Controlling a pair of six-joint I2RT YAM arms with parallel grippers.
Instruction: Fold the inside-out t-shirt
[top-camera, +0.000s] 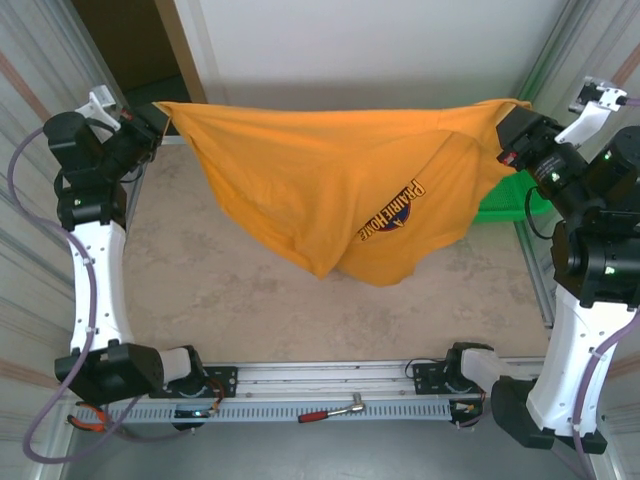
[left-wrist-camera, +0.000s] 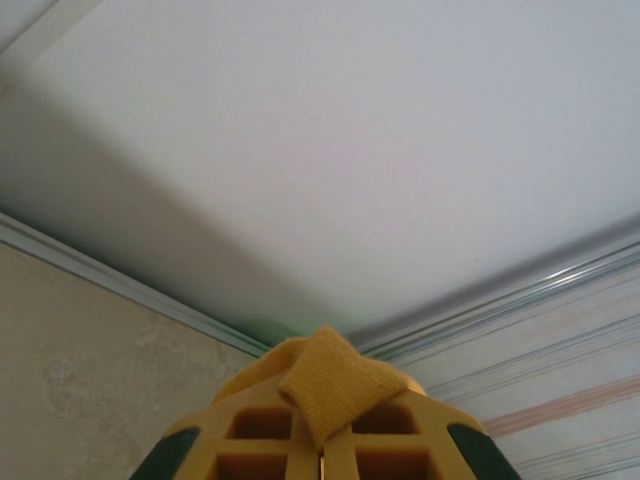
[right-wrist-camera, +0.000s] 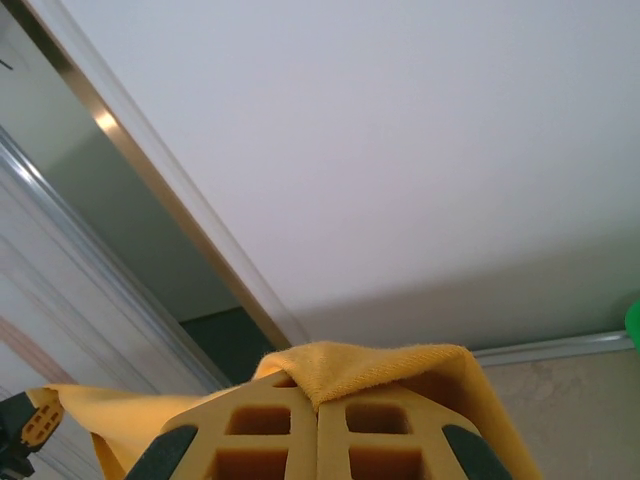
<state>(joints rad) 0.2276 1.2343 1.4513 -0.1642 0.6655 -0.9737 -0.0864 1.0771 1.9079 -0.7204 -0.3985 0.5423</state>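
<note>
The inside-out t-shirt, mustard-orange with a dark oval print, hangs stretched in the air between both arms above the table's far half. My left gripper is shut on its left top corner; in the left wrist view a ribbed fold of the shirt pokes out from between the closed fingers of the left gripper. My right gripper is shut on the right top corner, and the right wrist view has a hemmed edge pinched at the right gripper. The shirt's lower part sags in the middle.
A beige tabletop lies under the shirt. A green bin sits at the far right, partly behind the cloth. A red-handled tool lies on the front rail. Enclosure walls stand close on both sides.
</note>
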